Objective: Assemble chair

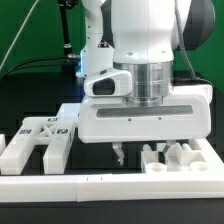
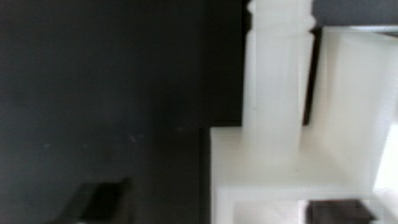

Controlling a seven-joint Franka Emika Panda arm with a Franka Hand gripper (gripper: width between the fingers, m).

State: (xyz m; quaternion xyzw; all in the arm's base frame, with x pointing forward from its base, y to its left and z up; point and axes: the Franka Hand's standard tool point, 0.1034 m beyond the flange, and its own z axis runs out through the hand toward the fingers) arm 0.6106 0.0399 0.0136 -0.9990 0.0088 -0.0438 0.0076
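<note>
The chair lies in loose white pieces on the black table. A tagged white block with two legs lies at the exterior view's left. Several chunky white pieces lie at the exterior view's right, just in front of the gripper. My gripper hangs low over the table between them, its big white body above. In the wrist view a white slab with an upright round post sits below my gripper. The dark fingertips stand wide apart, one over bare table, clear of the slab's edge. The gripper is open and holds nothing.
A long plain white border rail runs along the front of the table. Dark cables and the arm's base stand behind the gripper at the back.
</note>
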